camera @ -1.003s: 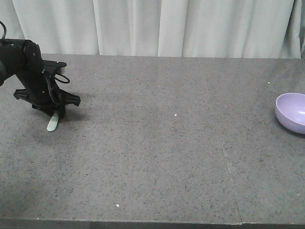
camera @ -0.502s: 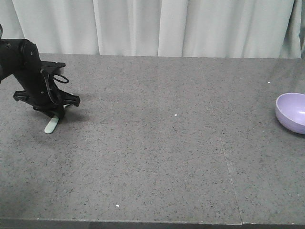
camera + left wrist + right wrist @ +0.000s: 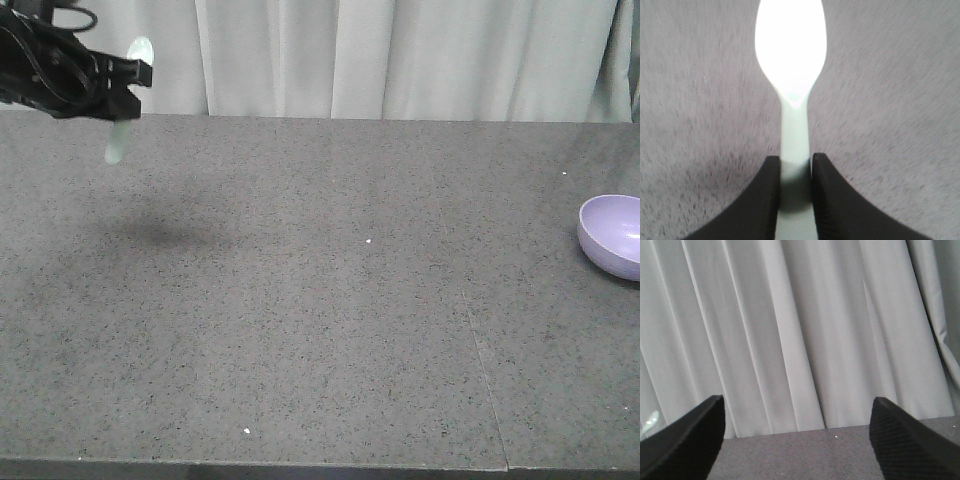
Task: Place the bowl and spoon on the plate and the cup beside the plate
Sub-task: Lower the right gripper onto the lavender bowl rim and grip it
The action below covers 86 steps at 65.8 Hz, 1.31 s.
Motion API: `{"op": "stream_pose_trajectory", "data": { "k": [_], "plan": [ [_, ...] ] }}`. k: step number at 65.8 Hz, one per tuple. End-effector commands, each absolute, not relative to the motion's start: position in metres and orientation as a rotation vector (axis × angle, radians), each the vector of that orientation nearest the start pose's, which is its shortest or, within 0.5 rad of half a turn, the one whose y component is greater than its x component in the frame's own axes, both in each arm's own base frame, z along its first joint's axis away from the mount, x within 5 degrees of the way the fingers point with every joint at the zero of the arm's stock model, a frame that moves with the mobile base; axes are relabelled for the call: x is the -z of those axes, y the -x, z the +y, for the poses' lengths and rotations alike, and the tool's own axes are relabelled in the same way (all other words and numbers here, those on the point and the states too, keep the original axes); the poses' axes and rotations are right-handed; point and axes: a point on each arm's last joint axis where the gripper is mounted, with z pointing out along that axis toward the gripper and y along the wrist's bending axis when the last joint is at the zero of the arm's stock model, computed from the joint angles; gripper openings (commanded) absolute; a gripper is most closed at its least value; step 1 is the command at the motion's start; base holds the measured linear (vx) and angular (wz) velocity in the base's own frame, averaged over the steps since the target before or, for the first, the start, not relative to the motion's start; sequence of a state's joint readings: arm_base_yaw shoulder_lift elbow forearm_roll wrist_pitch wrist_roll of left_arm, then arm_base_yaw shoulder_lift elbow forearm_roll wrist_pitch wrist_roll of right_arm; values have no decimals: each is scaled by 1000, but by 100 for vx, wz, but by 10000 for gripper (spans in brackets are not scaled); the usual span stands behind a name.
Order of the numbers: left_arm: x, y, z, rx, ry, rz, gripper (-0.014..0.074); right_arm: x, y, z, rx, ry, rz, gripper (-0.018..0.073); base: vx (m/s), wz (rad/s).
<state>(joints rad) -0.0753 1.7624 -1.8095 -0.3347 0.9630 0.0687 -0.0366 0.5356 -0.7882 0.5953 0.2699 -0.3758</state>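
The left hand (image 3: 118,88) was clamped on the spoon (image 3: 790,50), both fingers (image 3: 765,195) pinching the handle with the oval head sticking out ahead! From the front, the spoon (image 3: 116,146) hung high over the far left corner of the bench (image 3: 350,330), well clear of the surface, against the curtain (image 3: 400,60). The right hand (image 3: 795,405) was moving, jaws spread wide with nothing between them. The bowl (image 3: 612,235) lay at the bench's right edge, a long way across from the spoon. No plate and no cup showed in any view. This looked like the carry stage for the spoon, so the task was barely begun. Next call: swing the spoon across to wherever the plate sits, keeping that thin handle from slipping, then lower and release.
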Motion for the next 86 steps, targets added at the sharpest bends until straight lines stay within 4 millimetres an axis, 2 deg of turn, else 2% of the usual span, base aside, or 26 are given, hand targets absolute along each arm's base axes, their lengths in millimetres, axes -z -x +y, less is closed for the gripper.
{"op": "stream_pose_trajectory", "data": {
  "k": [1, 6, 14, 22, 23, 29, 35, 39, 47, 56, 86],
  "plan": [
    [-448, -363, -55, 446, -90, 2126, -7, -442, -118, 6, -190, -53, 1422, 581, 0, 0],
    [-470, -345, -53, 436, -99, 2046, -7, -454, -138, 3, -154, -46, 1450, 581, 0, 0],
    [-495, -323, -51, 424, -106, 1950, -7, -467, -173, -11, -86, -73, 1533, 581, 0, 0],
    [-512, -304, -49, 421, -110, 1891, -7, -468, -207, -42, 8, -160, 1618, 581, 0, 0],
    [-515, -299, -49, 420, -112, 1879, -7, -467, -214, -52, 30, -190, 1644, 581, 0, 0],
    [-520, -292, -48, 420, -115, 1866, -7, -459, -234, -82, 62, -276, 1732, 581, 0, 0],
    [-520, -291, -49, 430, -117, 1870, -7, -437, -250, -113, 49, -407, 1827, 581, 0, 0],
    [-520, -290, -50, 457, -115, 1872, -7, -414, -263, -130, 24, -472, 1923, 581, 0, 0],
    [-520, -291, -51, 464, -114, 1875, -7, -370, -286, -150, -42, -543, 2100, 581, 0, 0],
    [-519, -292, -51, 462, -114, 1876, -7, -337, -304, -160, -87, -554, 2203, 581, 0, 0],
    [-519, -292, -51, 463, -114, 1876, -7, -272, -336, -179, -127, -583, 2341, 581, 0, 0]
  ]
}}
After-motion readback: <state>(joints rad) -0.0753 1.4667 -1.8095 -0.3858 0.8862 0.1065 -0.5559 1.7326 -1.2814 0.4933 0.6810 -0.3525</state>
